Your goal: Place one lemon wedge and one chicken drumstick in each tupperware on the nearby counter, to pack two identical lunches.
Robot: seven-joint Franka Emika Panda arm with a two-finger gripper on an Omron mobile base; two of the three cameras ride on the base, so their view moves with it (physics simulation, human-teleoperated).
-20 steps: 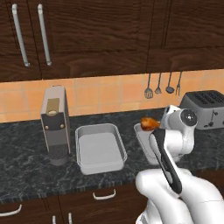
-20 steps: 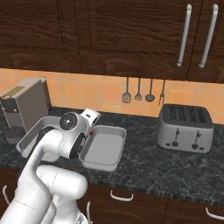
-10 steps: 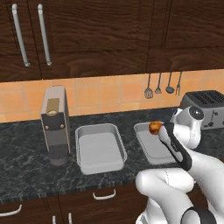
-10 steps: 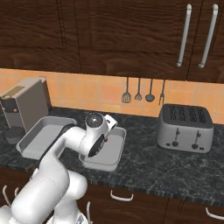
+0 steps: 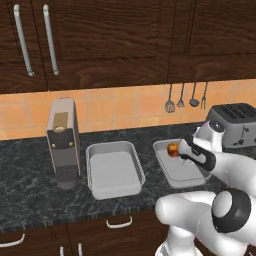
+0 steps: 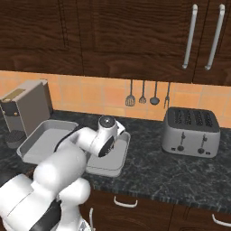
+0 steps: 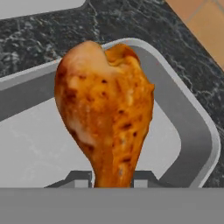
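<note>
the gripper (image 7: 112,180) is clamped on the thin end of a golden drumstick (image 7: 105,109), held over the back end of the right tray (image 5: 176,172), near the counter's (image 5: 30,200) back edge. risk: the plump end hangs close to the tray's far rim; released here, it could tip onto the rim and roll out onto the stone. further along, the left tray (image 5: 113,171) beside the coffee machine (image 5: 63,140) appears unfilled.
</note>
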